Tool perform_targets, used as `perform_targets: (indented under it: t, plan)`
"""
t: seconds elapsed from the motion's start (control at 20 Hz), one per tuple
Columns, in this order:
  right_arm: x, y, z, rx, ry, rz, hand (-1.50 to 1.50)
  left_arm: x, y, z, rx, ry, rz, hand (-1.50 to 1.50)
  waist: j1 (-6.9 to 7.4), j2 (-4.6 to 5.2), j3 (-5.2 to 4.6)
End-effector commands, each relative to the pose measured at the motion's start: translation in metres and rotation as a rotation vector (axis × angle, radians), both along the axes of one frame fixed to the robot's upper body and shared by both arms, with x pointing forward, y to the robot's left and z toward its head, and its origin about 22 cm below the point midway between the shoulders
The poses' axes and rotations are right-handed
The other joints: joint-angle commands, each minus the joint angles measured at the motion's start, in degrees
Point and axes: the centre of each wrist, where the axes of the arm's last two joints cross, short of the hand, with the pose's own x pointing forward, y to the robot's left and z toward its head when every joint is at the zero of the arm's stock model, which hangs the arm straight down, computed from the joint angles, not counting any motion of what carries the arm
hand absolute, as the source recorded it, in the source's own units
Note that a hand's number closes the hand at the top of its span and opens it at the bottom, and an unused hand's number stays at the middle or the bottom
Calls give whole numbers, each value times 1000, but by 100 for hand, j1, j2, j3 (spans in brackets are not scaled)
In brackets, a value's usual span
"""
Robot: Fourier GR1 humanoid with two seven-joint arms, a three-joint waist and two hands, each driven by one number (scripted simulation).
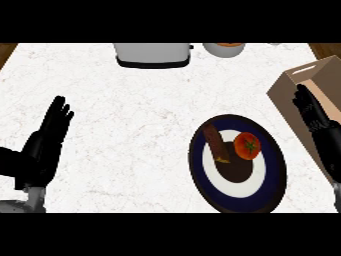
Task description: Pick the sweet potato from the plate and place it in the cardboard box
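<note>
You're seeing the sweet potato (216, 142) lying on the plate (239, 204), on the plate's 10 o'clock side, its length running 11 to 5. A tomato (247, 145) is sitting just beside it at the plate's 1 o'clock. The plate is resting at 4 o'clock on the counter (129, 125). The cardboard box (335, 80) is standing at 3 o'clock, near the plate. Your right hand (315, 120) is hovering over the box, fingers straight and pressed together, pointing to 12, holding nothing; contact with the box can't be told. Your left hand (44, 142) is resting at 8 o'clock, fingers straight, thumb spread. A toaster (153, 55) is sitting at 12, a white bowl (225, 49) at 1.
</note>
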Motion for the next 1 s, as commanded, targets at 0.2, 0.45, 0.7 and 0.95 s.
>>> perform_targets:
  t: [0.2, 0.45, 0.7, 0.95]
  plan:
    - [17, -72, -11, 309, -139, -274, 150, 12, 5, 14, -19, -72, 38, 0, 53, 162, 86]
    - [12, -71, -89, 0, -30, -400, -150, 15, -9, -1, -78, -13, -7, 0, 130, 183, 77]
    - [26, -85, -77, -148, -211, -209, -150, 8, -8, 18, -75, -12, 5, 0, 111, 136, 71]
    - [22, -97, -22, -443, -45, -13, -150, 17, 7, 31, -61, -10, 17, 0, 47, 107, 54]
